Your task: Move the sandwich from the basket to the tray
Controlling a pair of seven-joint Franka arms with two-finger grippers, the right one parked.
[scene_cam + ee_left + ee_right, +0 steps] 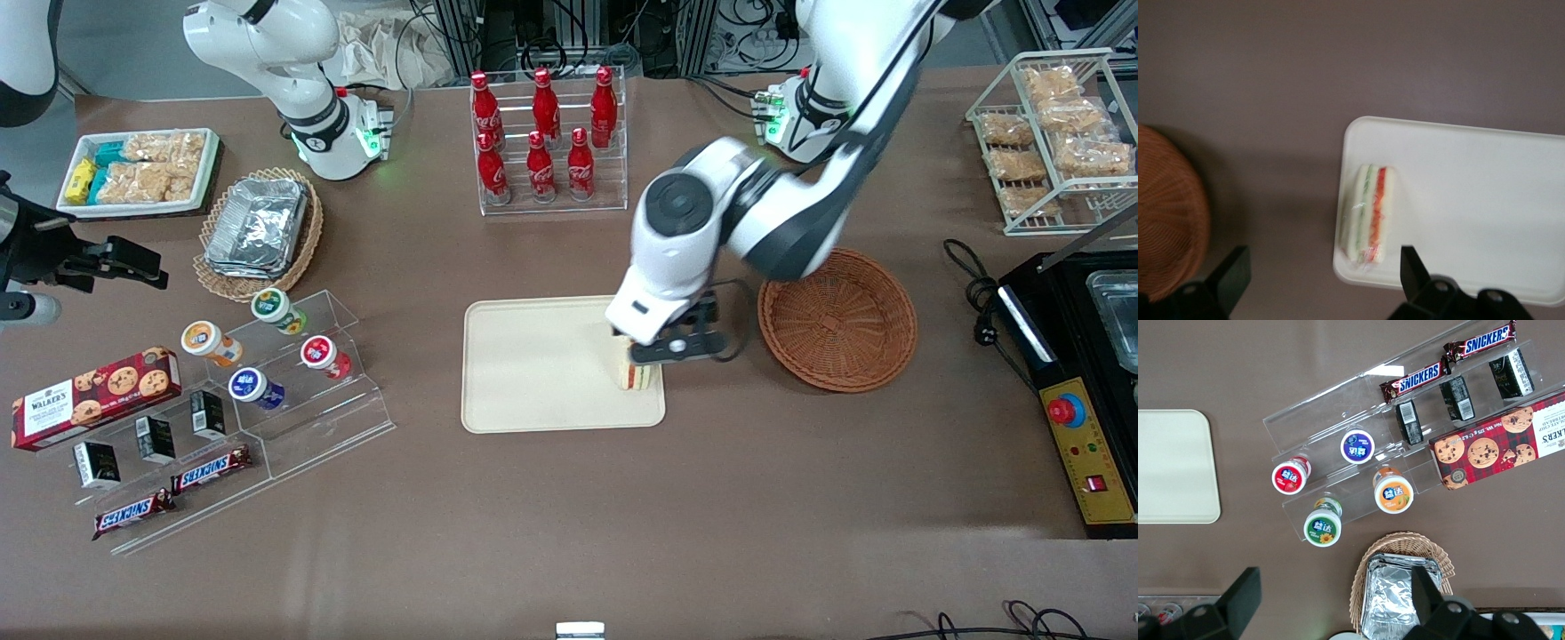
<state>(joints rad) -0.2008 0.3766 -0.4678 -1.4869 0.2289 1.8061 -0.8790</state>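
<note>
The table point(569, 498) is carrying the tray point(533, 373) at frame centre and, right of it, the basket point(836, 320), now sitting emptied. The tool point(662, 347) is hovering with fingers apart over the sandwich point(637, 373), lying on the tray's edge nearest the basket, apparently just released.

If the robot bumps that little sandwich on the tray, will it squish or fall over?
Probably both, a bit. The sandwich looks like soft white bread in shiny wrap, so it likely squashes and may slide. It sits at the tray edge nearest the basket, so a push could tip it off. The open gripper hangs just above it.
</note>
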